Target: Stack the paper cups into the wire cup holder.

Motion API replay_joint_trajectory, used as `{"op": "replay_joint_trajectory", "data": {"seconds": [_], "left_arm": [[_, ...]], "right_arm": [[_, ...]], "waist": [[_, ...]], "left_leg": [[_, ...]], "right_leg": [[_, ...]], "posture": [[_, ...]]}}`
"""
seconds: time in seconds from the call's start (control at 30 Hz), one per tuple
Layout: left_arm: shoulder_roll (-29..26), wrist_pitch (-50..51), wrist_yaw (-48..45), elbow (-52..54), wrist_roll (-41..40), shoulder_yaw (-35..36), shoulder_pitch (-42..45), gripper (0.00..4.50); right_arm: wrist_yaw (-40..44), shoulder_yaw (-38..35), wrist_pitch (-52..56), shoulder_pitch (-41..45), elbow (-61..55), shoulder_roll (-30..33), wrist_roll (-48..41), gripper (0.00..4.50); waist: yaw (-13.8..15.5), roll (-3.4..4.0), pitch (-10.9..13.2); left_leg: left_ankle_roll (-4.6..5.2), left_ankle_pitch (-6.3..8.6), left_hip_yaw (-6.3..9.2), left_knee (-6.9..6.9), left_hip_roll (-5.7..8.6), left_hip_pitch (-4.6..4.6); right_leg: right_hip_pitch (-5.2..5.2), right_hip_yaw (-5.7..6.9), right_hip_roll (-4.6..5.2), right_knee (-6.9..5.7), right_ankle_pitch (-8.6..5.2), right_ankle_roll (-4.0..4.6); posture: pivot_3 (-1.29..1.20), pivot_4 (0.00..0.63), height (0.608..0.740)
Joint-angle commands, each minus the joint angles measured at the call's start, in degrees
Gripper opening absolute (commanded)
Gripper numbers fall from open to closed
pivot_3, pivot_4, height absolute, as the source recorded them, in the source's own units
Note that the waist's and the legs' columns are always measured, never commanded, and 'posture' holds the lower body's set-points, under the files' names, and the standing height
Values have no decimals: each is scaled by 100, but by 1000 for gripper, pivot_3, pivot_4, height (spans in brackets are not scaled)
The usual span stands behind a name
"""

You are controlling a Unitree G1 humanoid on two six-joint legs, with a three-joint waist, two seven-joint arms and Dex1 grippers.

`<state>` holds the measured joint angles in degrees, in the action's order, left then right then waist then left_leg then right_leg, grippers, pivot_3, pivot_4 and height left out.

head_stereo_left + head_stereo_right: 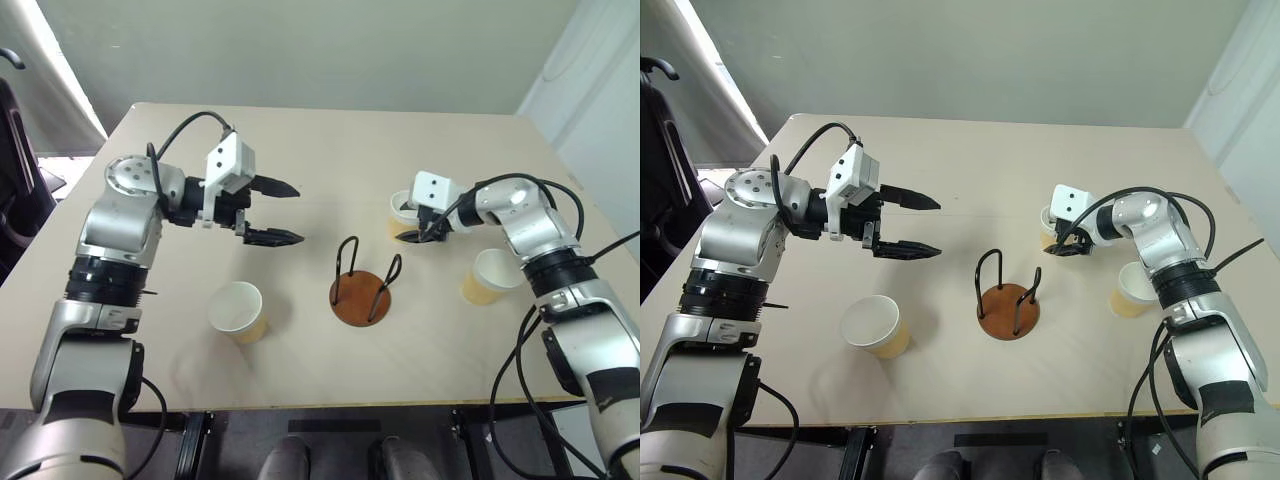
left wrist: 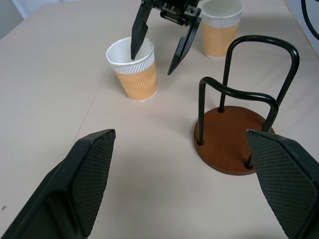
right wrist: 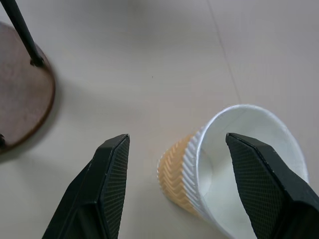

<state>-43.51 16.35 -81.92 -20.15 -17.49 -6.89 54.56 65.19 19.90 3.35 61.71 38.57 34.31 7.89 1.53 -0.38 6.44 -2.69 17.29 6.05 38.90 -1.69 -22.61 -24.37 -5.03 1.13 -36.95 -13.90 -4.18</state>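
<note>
Three paper cups stand upright on the table. One cup (image 1: pixel 237 310) is at the front left, and another (image 1: pixel 490 277) is at the right near the edge. The third cup (image 1: pixel 403 215) is right of the wire cup holder (image 1: pixel 362 290), a brown disc with two black wire loops and nothing in it. My right gripper (image 1: pixel 418 230) is open at this third cup (image 2: pixel 134 74), one finger over its mouth and the other outside its wall. My left gripper (image 1: pixel 298 213) hangs open and empty above the table, left of the holder.
The beige table (image 1: pixel 330 140) ends close to the right-hand cup. A dark chair (image 1: pixel 15 180) stands beyond the table's left edge. Black cables loop off both forearms.
</note>
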Motion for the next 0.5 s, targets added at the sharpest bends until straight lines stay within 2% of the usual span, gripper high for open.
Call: {"op": "replay_joint_trajectory", "data": {"seconds": [0.03, 0.23, 0.37, 0.5], "left_arm": [[-68, -74, 13, 161, -5, 181, 21, 4500], [-68, -93, -12, 146, 3, 182, 27, 4500], [-73, -90, -60, 130, 5, 167, 28, 4500], [-75, -78, -150, 128, 2, 135, 41, 4500]], "right_arm": [[-61, -11, -327, 260, 222, -9, 197, 2125], [176, -167, -232, 268, 121, -10, 95, 21], [502, -374, 171, 92, -385, 122, -189, 21], [750, -682, 901, -155, -1358, 346, -581, 21]], "waist": [[0, 0, 0], [0, 0, 0], [3, 1, 0], [20, 1, 0]], "left_leg": [[0, 0, 0, 0, 0, 0], [-2, -1, 0, -9, 0, -5], [-3, -1, 1, -8, 0, -16], [-4, -2, 8, -5, 0, -24]], "right_leg": [[0, -1, 0, 0, 0, 0], [0, 1, 0, -2, 0, 1], [-5, 2, 1, 1, 0, 1], [-5, 4, 0, 3, 0, 1]], "posture": [[0, 150, 740], [0, 150, 740], [0, 150, 740], [0, 150, 740]]}}
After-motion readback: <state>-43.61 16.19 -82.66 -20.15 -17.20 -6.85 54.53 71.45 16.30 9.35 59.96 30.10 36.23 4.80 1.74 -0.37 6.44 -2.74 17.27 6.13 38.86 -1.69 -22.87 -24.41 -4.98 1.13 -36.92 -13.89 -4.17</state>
